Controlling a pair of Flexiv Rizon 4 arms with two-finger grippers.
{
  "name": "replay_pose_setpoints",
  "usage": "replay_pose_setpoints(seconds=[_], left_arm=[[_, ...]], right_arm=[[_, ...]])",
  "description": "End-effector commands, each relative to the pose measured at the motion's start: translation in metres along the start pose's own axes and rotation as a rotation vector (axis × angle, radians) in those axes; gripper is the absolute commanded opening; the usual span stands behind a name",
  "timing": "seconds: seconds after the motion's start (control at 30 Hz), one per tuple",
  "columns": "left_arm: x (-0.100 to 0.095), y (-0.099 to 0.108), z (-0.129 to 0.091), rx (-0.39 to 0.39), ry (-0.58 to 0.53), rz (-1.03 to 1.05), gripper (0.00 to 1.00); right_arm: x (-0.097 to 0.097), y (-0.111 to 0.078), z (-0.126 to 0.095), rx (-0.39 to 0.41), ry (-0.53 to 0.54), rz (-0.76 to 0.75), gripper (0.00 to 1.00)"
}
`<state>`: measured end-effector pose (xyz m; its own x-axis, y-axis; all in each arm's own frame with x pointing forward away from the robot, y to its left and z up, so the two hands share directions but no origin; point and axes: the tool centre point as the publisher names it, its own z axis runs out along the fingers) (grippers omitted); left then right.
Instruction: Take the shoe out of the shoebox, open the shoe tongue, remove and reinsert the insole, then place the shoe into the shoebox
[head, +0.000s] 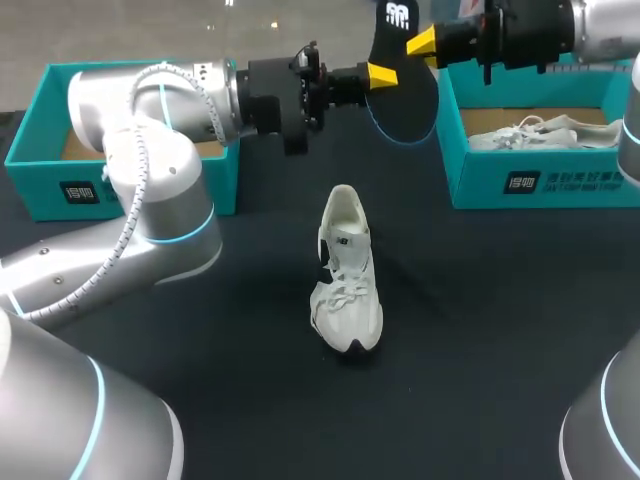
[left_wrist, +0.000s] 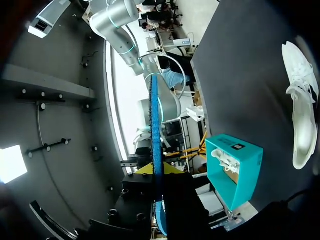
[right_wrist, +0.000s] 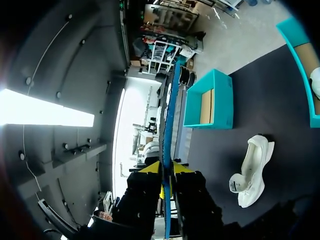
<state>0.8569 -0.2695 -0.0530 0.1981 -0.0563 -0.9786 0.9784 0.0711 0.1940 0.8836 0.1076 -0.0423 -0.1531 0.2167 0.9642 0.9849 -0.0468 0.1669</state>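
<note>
Shoe (head: 345, 270) stands on its sole on the tabletop (head: 480, 330), heel away from me, probably left free to take its lining back. Behind and left of it my left arm reaches out level, left fingers (head: 381, 73) closed narrow on the insole (head: 408, 100), which hangs above and behind the shoe. From the right, right fingers (head: 422, 42) pinch the insole's upper end, apparently mid-handover.

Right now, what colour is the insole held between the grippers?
The insole has a black face and a blue edge. The head view shows it best.
</note>
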Motion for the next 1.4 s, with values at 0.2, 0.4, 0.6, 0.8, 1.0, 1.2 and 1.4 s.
replay_pose_setpoints(seconds=[0.2, 0.4, 0.6, 0.8, 1.0, 1.2, 1.4], left_arm=[[0.000, -0.001, -0.004, -0.019, -0.010, -0.009, 0.00], [0.003, -0.006, -0.014, -0.025, 0.012, -0.020, 0.00], [0.004, -0.011, -0.025, -0.026, 0.023, -0.036, 0.00], [0.009, -0.015, -0.033, -0.001, 0.031, -0.050, 0.00], [0.016, -0.018, -0.035, 0.053, 0.063, -0.068, 0.00], [0.016, -0.018, -0.035, 0.053, 0.063, -0.068, 0.00], [0.016, -0.018, -0.035, 0.053, 0.063, -0.068, 0.00]], right_arm=[[-0.003, -0.010, -0.019, -0.043, 0.048, -0.047, 1.00], [-0.014, -0.029, -0.037, -0.060, 0.051, -0.037, 1.00], [-0.024, -0.053, -0.052, -0.048, 0.024, -0.017, 1.00], [-0.030, -0.069, -0.060, -0.058, 0.016, -0.001, 1.00], [-0.030, -0.073, -0.060, -0.064, 0.014, 0.002, 1.00], [-0.030, -0.073, -0.060, -0.064, 0.014, 0.002, 1.00], [-0.030, -0.073, -0.060, -0.064, 0.014, 0.002, 1.00]])
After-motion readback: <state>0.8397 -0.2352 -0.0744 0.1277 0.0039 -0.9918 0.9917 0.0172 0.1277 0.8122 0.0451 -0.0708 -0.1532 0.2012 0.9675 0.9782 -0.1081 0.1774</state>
